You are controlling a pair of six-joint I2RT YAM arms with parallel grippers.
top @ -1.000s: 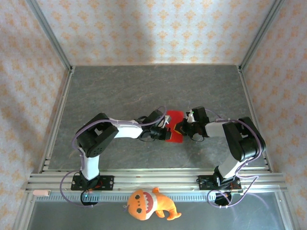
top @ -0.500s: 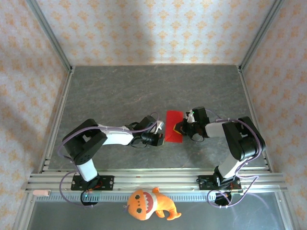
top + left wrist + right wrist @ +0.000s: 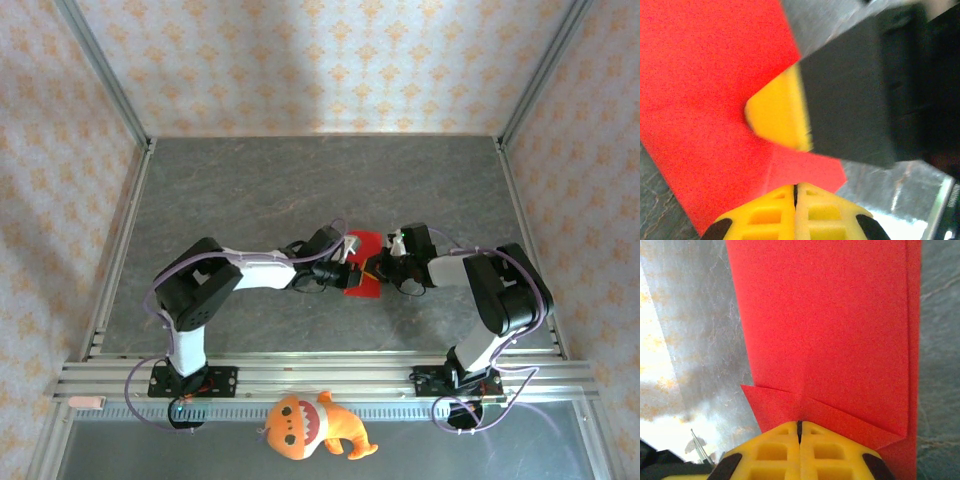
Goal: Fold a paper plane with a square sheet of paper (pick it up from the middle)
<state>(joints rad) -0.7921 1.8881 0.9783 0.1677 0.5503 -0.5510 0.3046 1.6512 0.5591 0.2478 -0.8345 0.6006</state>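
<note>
Red paper [image 3: 367, 242], partly folded, lies flat at mid-bench [image 3: 300, 190] between both tools. Left tool [image 3: 795, 192] and right tool [image 3: 800, 426] are closed, the right one's tips on the paper, the left one's raised above it. Step judged: creasing. Next move calls for even pressure along the fold.

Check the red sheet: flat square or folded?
Folded, partway. In the right wrist view the red sheet shows a doubled layer along one long edge and two slanted flaps meeting at a centre line.
</note>
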